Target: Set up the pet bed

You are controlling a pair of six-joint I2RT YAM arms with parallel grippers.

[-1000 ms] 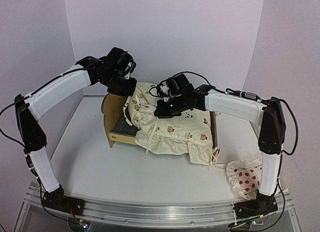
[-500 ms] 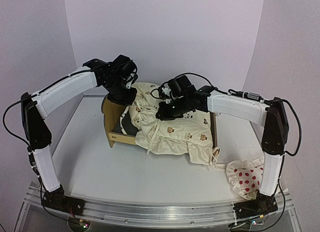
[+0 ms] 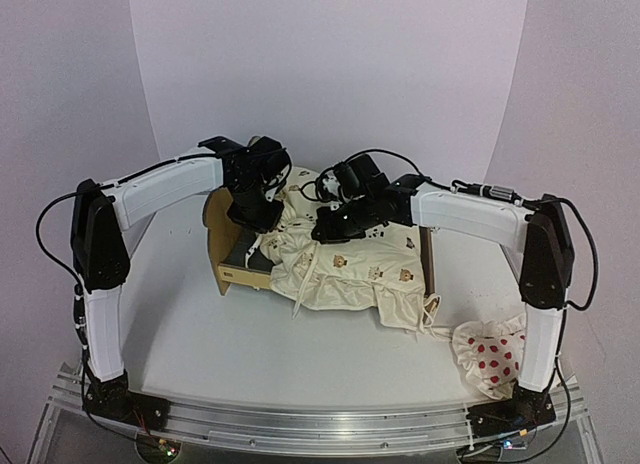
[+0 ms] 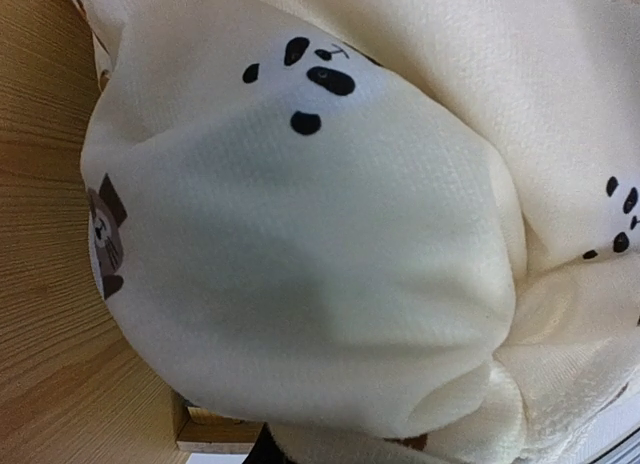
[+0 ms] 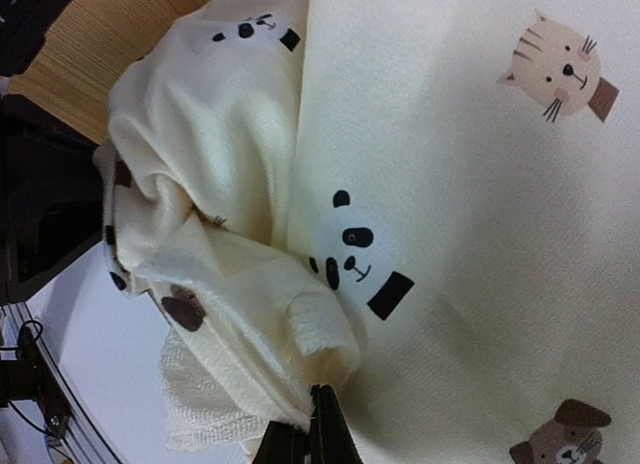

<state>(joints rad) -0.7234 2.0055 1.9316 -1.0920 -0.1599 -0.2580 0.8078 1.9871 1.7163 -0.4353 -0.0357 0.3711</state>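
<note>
Right now the cream ruffled cloth cover with small animal prints is what stands in my way. It lies heaped over most of the small light plywood pet bed, which sits mid-table on the white table top, between my two arms. At the bed's left end I can see the tall curved headboard, a low front rail and a patch of dark grey felt base. The rest of the base is buried under the cover. A thin brown edge of the frame shows at the cover's right side.

My left gripper hangs over the headboard end, jaws together. In the left wrist view the cover bulges against the lens and hides the fingers, with the plywood just beside it, so I cannot tell whether a fold is caught.

My right gripper is over the middle of the bed, its jaws pinched on a gathered fold of the cover near a panda print.

A white ruffled pillow with red dots lies on the table, just off the bed's front right corner, near my right arm's base.
</note>
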